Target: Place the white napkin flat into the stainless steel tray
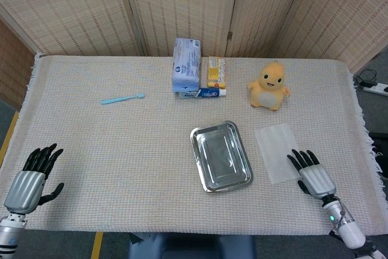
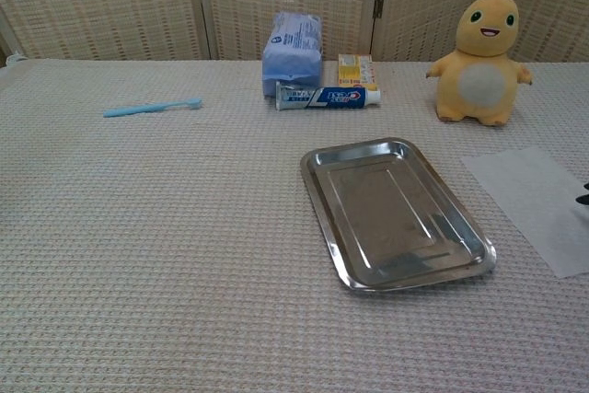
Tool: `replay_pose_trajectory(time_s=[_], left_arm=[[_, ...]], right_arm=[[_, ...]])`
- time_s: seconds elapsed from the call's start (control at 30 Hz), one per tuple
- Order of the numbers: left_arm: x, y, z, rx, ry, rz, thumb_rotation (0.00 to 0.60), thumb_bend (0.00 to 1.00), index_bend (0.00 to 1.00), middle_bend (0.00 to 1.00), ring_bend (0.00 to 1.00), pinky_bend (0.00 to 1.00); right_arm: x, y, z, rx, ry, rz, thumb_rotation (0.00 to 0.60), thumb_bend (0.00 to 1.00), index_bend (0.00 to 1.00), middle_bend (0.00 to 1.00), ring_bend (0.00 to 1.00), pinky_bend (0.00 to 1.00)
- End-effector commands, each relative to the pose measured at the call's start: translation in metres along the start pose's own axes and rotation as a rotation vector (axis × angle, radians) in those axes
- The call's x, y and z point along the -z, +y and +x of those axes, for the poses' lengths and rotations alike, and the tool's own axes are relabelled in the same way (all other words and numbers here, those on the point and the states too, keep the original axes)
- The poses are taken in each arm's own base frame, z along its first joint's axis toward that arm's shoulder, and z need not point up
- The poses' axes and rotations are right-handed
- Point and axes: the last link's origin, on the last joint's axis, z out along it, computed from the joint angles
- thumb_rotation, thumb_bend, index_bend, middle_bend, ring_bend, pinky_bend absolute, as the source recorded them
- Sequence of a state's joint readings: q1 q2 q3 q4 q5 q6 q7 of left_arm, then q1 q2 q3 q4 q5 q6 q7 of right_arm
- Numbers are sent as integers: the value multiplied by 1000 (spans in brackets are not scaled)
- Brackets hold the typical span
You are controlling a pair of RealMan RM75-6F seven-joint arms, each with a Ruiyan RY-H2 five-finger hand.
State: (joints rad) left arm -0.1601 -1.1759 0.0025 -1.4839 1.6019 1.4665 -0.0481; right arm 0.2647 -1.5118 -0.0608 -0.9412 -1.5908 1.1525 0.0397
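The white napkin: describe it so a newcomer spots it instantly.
On the beige woven tablecloth, find the steel tray near the centre. The white napkin lies flat just right of it, below the yellow plush toy: the only thin, pale sheet there.

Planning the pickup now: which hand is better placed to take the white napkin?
The right hand. Its open fingers reach the near right edge of the white napkin, which lies right of the stainless steel tray. The left hand sits open at the table's near left corner.
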Motion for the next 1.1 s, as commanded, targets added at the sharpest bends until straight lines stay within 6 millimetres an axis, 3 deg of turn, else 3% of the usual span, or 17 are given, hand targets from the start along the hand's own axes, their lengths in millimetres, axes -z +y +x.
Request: replay_pose_trajectory(time_s=[0.03,0.5,0.7,1.1], left_arm=[[0,-1,-1,-1,-5,3,600,386,0,0,0,0],[-2,-1,3,3,48,16,600,386,0,0,0,0],[-1,-3,10,81,80,42,600,383,0,0,0,0],[4,-1,15,146,62,29,600,383,0,0,0,0]], right_arm=[[-2,0,0,2,-4,-2,600,458,61,0,0,0],[-19,-2,3,-14,-1,-23,600,458,61,0,0,0],[-24,-4,2,-74,-22,-31,600,458,63,0,0,0],[-26,-9,2,-93,-2,-34,600,458,135,0,0,0]])
